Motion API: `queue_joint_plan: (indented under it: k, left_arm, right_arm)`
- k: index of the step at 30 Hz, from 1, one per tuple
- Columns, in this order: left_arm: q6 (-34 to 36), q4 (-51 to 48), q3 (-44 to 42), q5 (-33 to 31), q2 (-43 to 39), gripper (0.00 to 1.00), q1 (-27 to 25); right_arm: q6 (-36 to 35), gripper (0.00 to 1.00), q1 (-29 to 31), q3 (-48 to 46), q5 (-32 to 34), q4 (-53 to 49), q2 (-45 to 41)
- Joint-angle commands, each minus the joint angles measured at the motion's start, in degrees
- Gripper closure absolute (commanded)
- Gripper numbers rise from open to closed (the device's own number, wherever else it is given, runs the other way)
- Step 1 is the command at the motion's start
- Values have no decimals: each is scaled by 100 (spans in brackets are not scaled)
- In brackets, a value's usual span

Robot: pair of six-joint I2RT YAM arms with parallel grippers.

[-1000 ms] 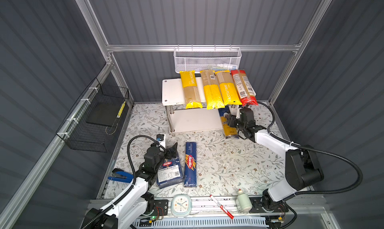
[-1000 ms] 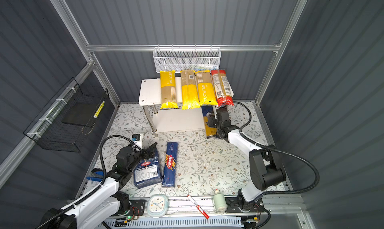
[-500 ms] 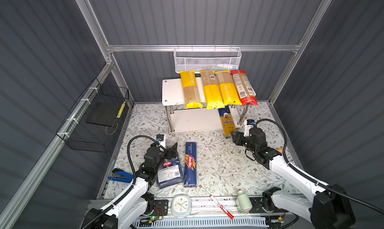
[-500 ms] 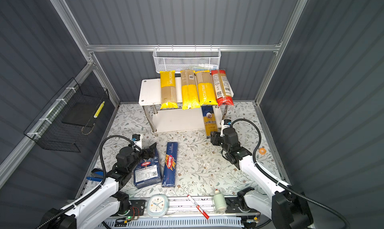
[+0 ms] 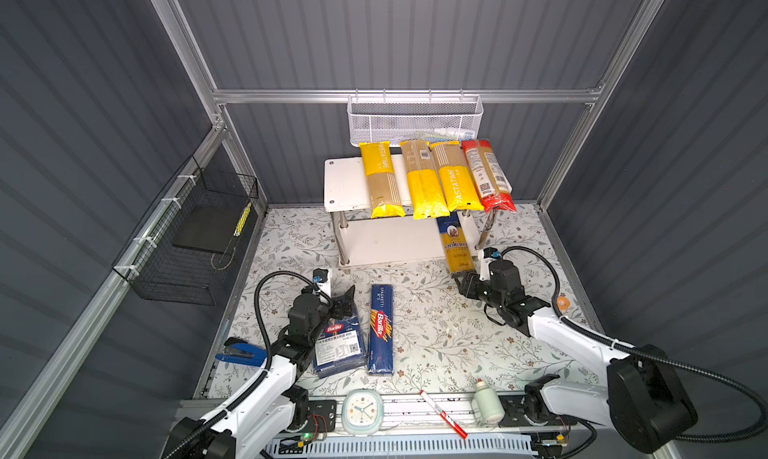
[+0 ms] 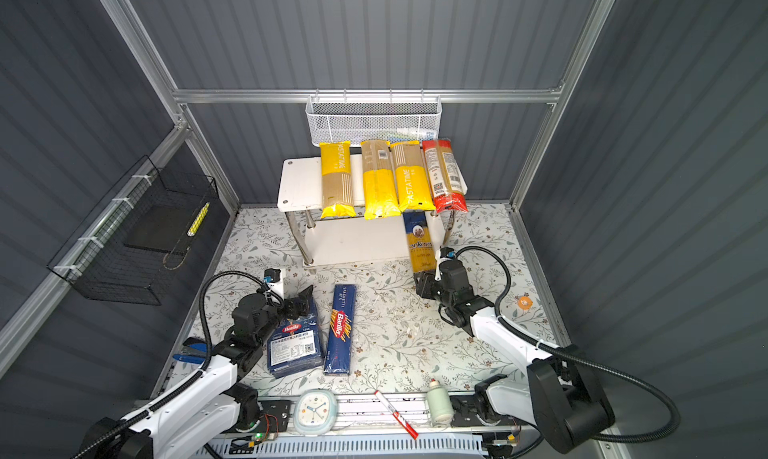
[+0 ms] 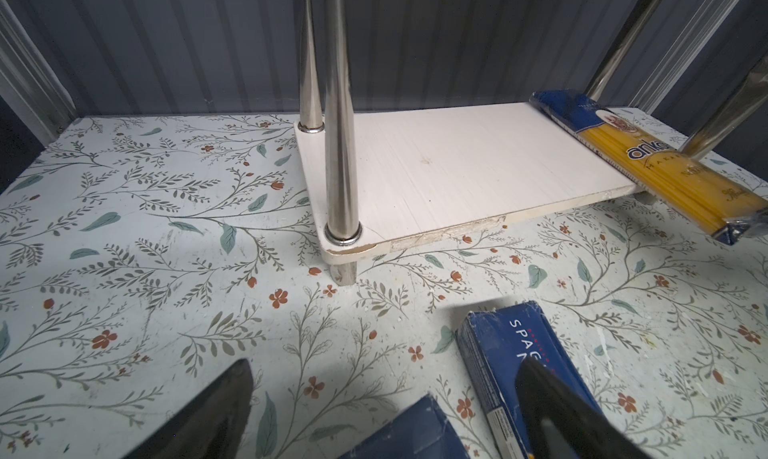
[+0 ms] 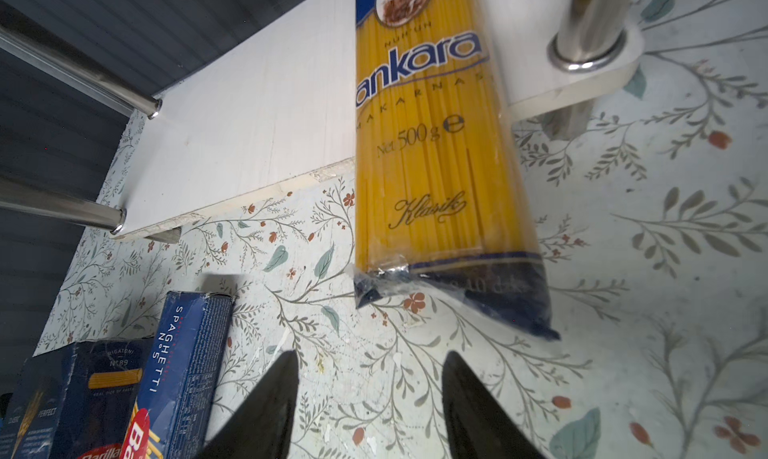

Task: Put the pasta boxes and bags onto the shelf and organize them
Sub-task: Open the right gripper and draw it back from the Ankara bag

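Right hand (image 8: 370, 359) empty; ankara bag (image 8: 432, 166) just ahead.

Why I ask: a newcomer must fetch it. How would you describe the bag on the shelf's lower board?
Find the white shelf by the back wall. On its lower board, right end, one bag lies alone, overhanging the front edge. Only it is yellow and navy, marked ankara.
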Motion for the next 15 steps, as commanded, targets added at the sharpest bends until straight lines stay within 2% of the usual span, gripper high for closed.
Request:
queue_joint_plan:
  k: [1, 15]
  left_arm:
    - [-29, 82, 97, -79, -68, 1, -1]
    - [-37, 71, 123, -101, -35, 1, -3]
  right_arm:
    - [94, 43, 20, 150, -100, 370, 161]
    - [218, 42, -12, 416, -54, 943, 978]
